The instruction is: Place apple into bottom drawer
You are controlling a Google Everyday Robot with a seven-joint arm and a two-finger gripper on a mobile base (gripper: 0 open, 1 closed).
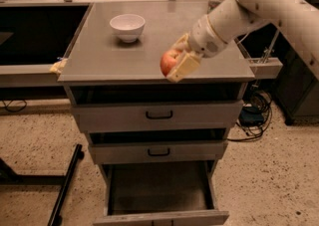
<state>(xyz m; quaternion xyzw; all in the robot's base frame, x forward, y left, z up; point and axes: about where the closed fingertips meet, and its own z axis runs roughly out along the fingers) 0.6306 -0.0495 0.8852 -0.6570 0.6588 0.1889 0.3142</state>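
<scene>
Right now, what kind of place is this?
Likely a lab or workshop: grey metal drawer cabinet, speckled hard floor, loose cables. The gripper holds the apple near the cabinet top's front edge.

My claw [178,63], at the front edge of the matt grey metal tabletop [99,56], presses dull, pale pads on the smooth-skinned apple [168,62]. My arm [259,1] is smooth white plastic, the bottom drawer [159,217] dull grey metal, and the bowl [127,25] glossy white.

You get dim, warm overhead light; the jaws clasp the apple [168,62] at the front edge of the table [99,56], and the bottom drawer [159,190] below them lies shadowed.
</scene>
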